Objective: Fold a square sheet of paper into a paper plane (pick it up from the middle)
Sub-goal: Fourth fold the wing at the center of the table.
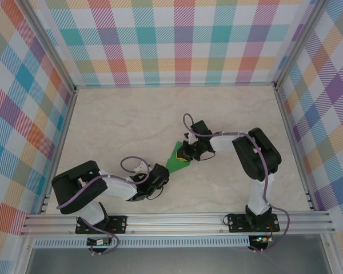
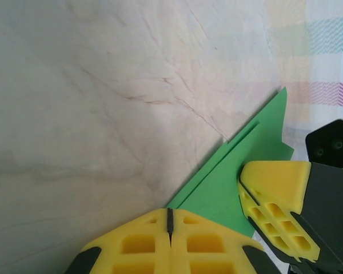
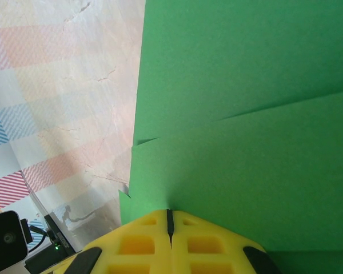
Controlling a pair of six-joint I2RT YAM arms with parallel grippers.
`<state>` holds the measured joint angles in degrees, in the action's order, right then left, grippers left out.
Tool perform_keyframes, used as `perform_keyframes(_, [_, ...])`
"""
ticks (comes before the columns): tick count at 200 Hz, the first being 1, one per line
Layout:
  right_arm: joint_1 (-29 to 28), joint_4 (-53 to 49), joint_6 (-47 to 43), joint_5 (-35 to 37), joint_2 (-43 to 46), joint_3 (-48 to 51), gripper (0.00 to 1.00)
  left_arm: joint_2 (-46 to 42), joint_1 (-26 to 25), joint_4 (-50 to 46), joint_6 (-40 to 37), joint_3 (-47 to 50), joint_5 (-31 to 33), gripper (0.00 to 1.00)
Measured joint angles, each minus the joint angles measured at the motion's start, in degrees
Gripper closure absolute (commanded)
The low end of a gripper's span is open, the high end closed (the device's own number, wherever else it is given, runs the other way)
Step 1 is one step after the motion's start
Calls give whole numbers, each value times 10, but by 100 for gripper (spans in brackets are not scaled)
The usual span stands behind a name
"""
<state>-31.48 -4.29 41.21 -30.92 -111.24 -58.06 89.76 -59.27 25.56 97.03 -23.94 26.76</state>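
Near the middle of the marble table [image 1: 131, 114], the left gripper [image 1: 161, 173], its fingers pressed together on nothing, has its tip at the near-left edge of the folded green sheet of paper [image 1: 176, 162]. The paper lies flat. Just beyond, the right gripper [image 1: 186, 152], likewise closed and empty, rests its tip on the paper's far-right part.

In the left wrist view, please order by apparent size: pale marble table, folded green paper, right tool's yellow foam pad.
1. Pale marble table: clearly largest.
2–3. Folded green paper and yellow foam pad of the right tool look similar; the pad sits nearer the camera, so no ranking.
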Motion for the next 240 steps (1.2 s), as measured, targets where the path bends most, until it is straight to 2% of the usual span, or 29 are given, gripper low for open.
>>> perform_keyframes(64, [1, 0, 2, -3, -1, 0, 99, -82, -3, -126, 3, 18, 21, 100])
perform_keyframes(101, [2, 0, 2, -7, -2, -1, 98, -124, 2, -211, -85, -3, 22, 100])
perform_keyframes(125, [3, -7, 1, -9, -2, -7, 96, -127, 18, -223, -149, -42, -1, 99])
perform_keyframes(173, [5, -69, 2, 23, 8, -37, 74, -101, 70, -222, -266, -91, -83, 84])
perform_keyframes(213, [21, -102, 27, 61, 72, -30, 55, -55, 81, -221, -335, -136, -151, 81])
perform_keyframes(240, [28, -106, 52, 95, 130, -7, 47, -28, 89, -208, -359, -154, -182, 80])
